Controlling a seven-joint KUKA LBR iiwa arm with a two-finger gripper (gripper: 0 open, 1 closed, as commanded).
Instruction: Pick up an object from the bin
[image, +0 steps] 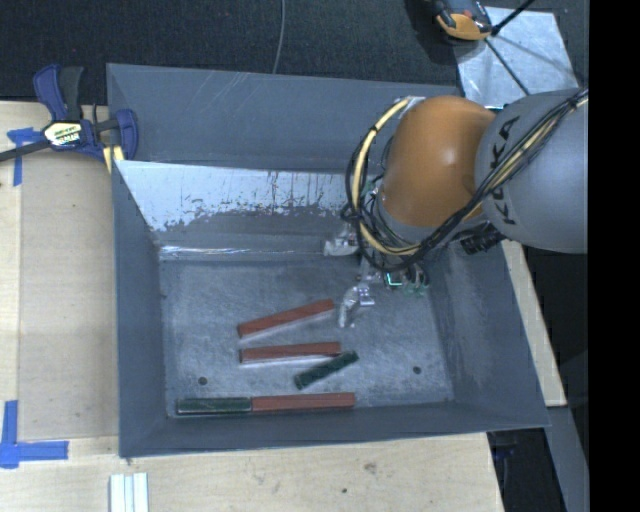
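Our gripper (352, 305) hangs low at the right end of a tilted reddish-brown stick (285, 320) in mid-bin; we cannot tell whether it is wide or closed. Along the front wall lie a dark green bar (213, 406) and a long brown bar (303, 402), end to end. Between these and the tilted stick lies a level brown stick (290, 351), with a short green piece (326, 369) just beside its right end, all slim and straight on the grey metal bin (140, 330).

The orange wrist cover (435, 165) hides the bin's (140, 330) far-right corner.

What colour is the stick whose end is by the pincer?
The stick is reddish brown; the camera view shows it best.
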